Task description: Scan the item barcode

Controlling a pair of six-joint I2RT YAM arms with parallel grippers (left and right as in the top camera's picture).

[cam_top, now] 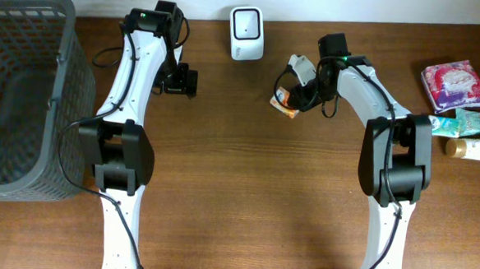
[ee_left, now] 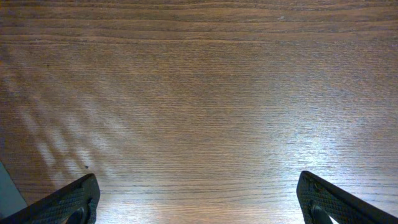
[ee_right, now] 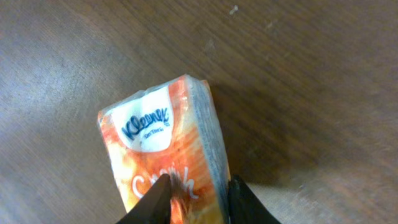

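The right tool point(ee_right: 196, 200) is closed narrowly on one end of an orange Kleenex pack point(ee_right: 163, 140), which is held over the desk point(cam_top: 246, 184) near the white scanner point(cam_top: 247, 33). The left tool point(ee_left: 199, 202) is spread wide above the desk.

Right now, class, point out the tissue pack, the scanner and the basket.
tissue pack point(ee_right: 149, 127): right wrist view, its white label.
scanner point(cam_top: 247, 32): overhead view, middle of its white body.
basket point(cam_top: 76, 85): overhead view, its right wall.
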